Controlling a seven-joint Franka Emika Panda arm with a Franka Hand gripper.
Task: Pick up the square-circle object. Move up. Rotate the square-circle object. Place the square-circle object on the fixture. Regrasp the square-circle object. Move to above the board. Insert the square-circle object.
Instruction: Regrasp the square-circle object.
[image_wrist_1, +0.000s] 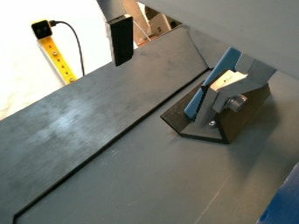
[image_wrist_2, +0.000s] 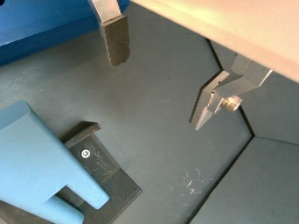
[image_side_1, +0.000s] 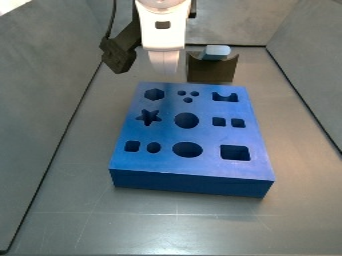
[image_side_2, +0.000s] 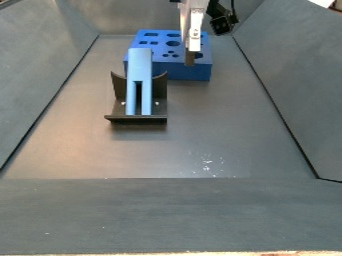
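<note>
With the square-circle object standing upright in the fixture, the claw, released and empty, hangs beside the board, so regrasping looks next.

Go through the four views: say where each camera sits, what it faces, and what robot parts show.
Wrist view: on the arm, facing the fixture holding the square-circle object; both fingers show.
Wrist view: looking down past the open, empty end effector.
Side view: beyond the board, arm behind it.
Side view: along the floor, fixture nearest.
All show the fixture.
</note>
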